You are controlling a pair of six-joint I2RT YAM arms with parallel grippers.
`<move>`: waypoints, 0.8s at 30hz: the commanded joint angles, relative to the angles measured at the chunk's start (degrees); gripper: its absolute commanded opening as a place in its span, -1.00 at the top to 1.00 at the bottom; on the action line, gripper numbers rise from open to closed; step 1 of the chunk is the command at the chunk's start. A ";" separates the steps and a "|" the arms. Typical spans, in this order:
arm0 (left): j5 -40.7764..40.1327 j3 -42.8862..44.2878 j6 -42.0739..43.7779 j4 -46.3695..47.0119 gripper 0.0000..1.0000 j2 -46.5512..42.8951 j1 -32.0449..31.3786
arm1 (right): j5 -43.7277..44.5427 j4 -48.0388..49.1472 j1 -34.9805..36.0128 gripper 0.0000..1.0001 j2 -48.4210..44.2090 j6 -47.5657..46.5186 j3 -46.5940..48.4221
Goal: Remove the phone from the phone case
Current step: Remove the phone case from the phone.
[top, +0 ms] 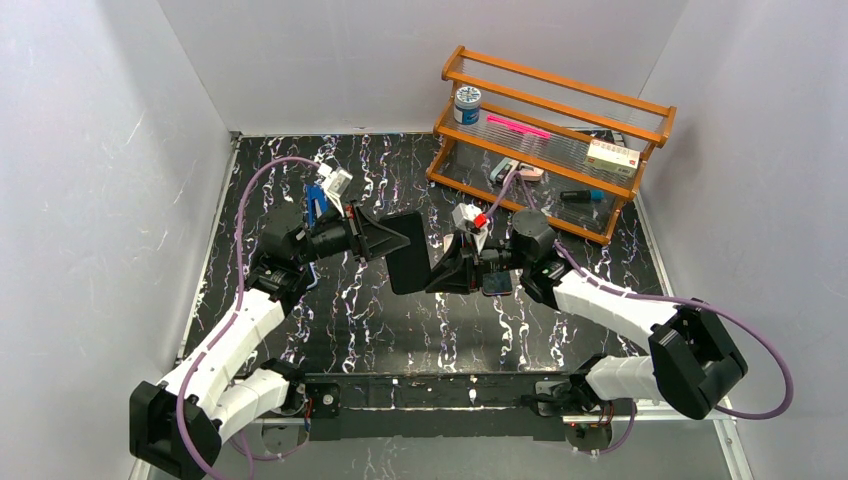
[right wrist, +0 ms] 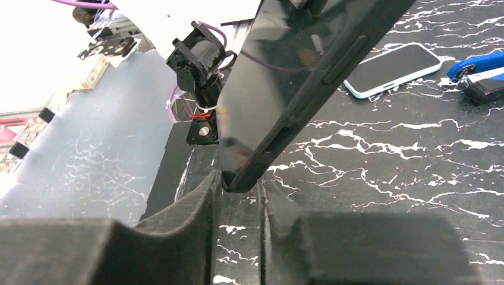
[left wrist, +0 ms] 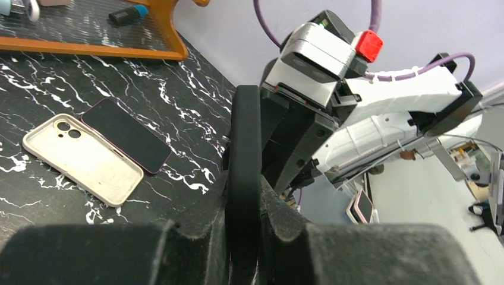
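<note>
Teamwork is going on over the table (top: pixel 350 320). The phone (right wrist: pixel 261 83) is sitting inside its black phone case (left wrist: pixel 245 160), and both are hanging in the air, not touching the table. The left gripper (top: pixel 398 240) is pinching one edge of the case. The right gripper (top: pixel 437 277) is pinching a bottom corner from the other side. Holding it from two sides is probably giving one arm something to pull against while the other is peeling the case away. The phone is looking fully tucked in, so the peeling is not done yet. A beige case (left wrist: pixel 83 160) and a dark phone (left wrist: pixel 126 141) are lying side by side on the table, left alone.
</note>
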 commanded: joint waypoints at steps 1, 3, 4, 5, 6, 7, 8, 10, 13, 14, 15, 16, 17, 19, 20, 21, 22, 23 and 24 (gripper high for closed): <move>2.08 3.37 -1.21 3.08 1.00 -1.43 0.03 | -4.24 0.99 0.54 0.53 0.63 -1.61 2.89; 1.64 3.63 -2.79 3.00 1.00 -1.01 0.05 | -6.02 0.96 0.93 0.74 0.52 -3.79 2.74; 1.45 3.74 -4.08 3.01 1.00 -0.61 0.05 | -6.80 0.99 1.24 0.85 0.43 -6.12 2.45; 1.50 4.01 -5.34 3.06 1.00 -0.11 0.00 | -6.99 0.99 1.53 0.93 0.11 -7.78 2.27; 1.56 4.23 -6.69 3.18 1.00 0.59 0.00 | -6.60 0.93 1.74 0.97 -0.11 -9.34 2.22; 1.63 4.39 -7.91 3.43 1.00 0.93 -0.04 | -6.30 0.91 1.79 0.97 -0.29 -10.48 2.30; 1.73 4.44 -8.85 3.70 1.00 1.17 0.00 | -5.96 0.86 1.94 0.97 -0.33 -11.48 2.50; 1.87 4.51 -10.59 4.02 1.00 1.20 0.00 | -5.13 0.31 1.96 0.97 -0.26 -13.85 3.32; 2.49 4.62 -12.48 4.04 1.00 1.12 -0.02 | -3.22 -3.77 2.16 0.97 0.13 -19.48 5.72; 2.63 4.58 -13.15 4.04 1.00 1.12 -0.11 | -2.55 -5.70 2.14 0.97 0.39 -21.01 6.71; 2.71 4.48 -13.53 4.04 1.00 1.07 -0.09 | -2.11 -6.31 2.16 0.97 0.66 -22.10 7.52; 2.70 4.26 -13.74 4.04 1.00 1.03 -0.12 | -1.80 -6.95 2.20 0.97 0.91 -22.92 8.20; 2.78 4.05 -14.00 4.04 1.00 1.03 -0.14 | -1.73 -7.14 2.20 0.97 1.12 -23.68 8.70; 3.00 3.67 -14.51 4.05 1.00 1.09 -0.12 | -1.51 -7.57 2.22 0.97 1.42 -24.97 9.50; 3.16 3.52 -14.72 4.05 1.00 1.16 -0.12 | -1.65 -8.33 2.22 0.97 1.50 -26.12 9.83; 3.30 3.56 -14.95 4.04 1.00 1.34 -0.17 | -1.71 -9.28 2.24 0.97 1.51 -27.36 10.18; 3.42 3.52 -15.21 3.97 1.00 1.50 -0.10 | -1.64 -9.96 2.22 0.97 1.51 -28.51 10.36; 3.45 3.54 -15.37 3.91 1.00 1.74 -0.10 | -1.70 -10.68 2.25 0.97 1.47 -29.34 10.63; 3.38 3.57 -15.40 3.69 1.00 2.00 -0.16 | -1.79 -11.33 2.23 0.97 1.43 -30.05 10.85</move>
